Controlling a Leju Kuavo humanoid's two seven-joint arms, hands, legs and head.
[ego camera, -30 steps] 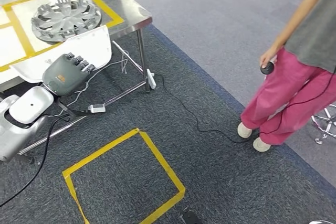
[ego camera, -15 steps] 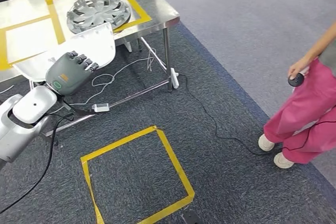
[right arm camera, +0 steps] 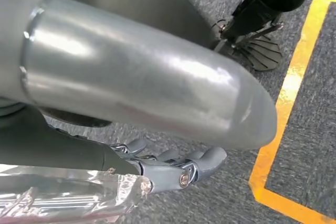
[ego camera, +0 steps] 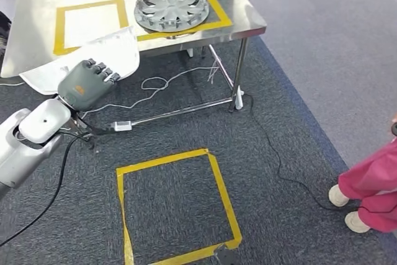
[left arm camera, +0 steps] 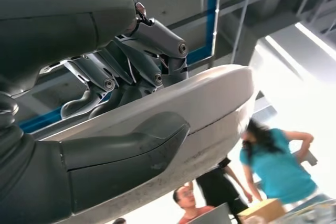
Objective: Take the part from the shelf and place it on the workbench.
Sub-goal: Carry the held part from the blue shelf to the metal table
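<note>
My left hand [ego camera: 87,85] grips the white part [ego camera: 100,56]: my fingers [left arm camera: 156,38] curl over its upper face and my thumb [left arm camera: 130,148] presses along the underside, so the panel is clamped between them. The part juts out beyond my fingertips, its far edge lying over the near rim of the steel workbench [ego camera: 37,29]. Further off past my fingers, a silver hubcap [ego camera: 170,7] sits on the workbench inside a yellow tape frame. My right hand [right arm camera: 174,169] hangs low above the grey carpet, its fingers lightly bent and close together with nothing between them; a yellow tape line [right arm camera: 285,98] runs on the floor beside it.
</note>
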